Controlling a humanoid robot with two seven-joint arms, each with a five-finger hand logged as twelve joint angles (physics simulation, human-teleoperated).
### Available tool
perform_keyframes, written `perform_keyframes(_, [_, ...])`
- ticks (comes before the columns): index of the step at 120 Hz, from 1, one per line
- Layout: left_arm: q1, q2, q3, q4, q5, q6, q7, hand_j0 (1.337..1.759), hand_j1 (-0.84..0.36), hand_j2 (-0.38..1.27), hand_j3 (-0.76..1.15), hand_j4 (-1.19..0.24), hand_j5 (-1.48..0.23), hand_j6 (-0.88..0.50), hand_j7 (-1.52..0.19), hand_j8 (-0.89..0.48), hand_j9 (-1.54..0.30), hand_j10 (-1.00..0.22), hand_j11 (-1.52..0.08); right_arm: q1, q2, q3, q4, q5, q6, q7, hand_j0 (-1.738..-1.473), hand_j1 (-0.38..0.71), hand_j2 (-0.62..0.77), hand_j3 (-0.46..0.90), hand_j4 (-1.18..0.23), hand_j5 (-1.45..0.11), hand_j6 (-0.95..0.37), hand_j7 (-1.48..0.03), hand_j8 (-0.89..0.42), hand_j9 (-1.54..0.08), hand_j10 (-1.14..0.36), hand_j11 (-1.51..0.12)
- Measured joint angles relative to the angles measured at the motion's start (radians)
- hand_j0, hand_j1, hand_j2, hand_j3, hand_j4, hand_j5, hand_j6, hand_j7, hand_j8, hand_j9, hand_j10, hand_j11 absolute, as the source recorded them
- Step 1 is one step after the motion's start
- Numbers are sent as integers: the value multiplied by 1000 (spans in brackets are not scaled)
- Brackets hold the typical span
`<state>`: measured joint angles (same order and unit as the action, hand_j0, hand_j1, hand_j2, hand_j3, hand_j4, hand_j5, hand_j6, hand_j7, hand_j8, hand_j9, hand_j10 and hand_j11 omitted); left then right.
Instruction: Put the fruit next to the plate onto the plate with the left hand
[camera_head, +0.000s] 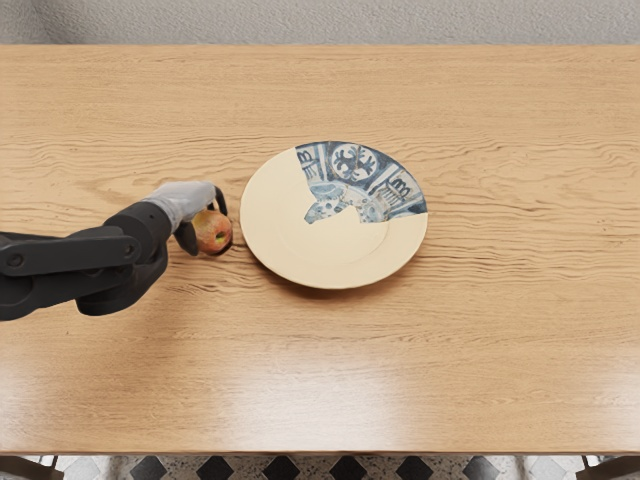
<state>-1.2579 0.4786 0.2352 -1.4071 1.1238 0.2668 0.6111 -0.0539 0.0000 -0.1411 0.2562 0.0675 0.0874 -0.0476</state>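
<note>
Plainly, the wooden table (480, 350) has wide bare room on every side. Its far edge runs along the top of the view and its near edge along the bottom, both well away from the work. The plate (278, 225) lies near the middle, cream with a blue patterned wedge on its far right part. The left hand (190, 207) comes in from the left edge, its fingers curled around the apple (213, 232), which is just beside the plate's left rim and not on it. The apple is small and round, red with yellowish patches, and partly hidden by the fingers. Whether it touches the wood cannot be told.
</note>
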Motion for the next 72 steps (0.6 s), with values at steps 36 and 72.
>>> perform_keyframes(36, [12, -6, 0, 0, 1, 0, 0, 1657, -210, 103, 0, -473, -634, -394, -637, -488, -637, -488, -636, 0, 0, 0, -2, 0, 0, 0, -1658, -333, -3, 0, -13, -17, -13, -17, -13, -17, -13, -17])
perform_keyframes(72, [12, 2, -5, -1, -10, -1, -1, 1655, -211, 96, 0, -447, -718, -343, -723, -465, -721, -535, -722, 0, 0, 0, -2, -1, 0, 0, -1658, -333, -3, 0, -13, -17, -13, -17, -13, -17, -13, -17])
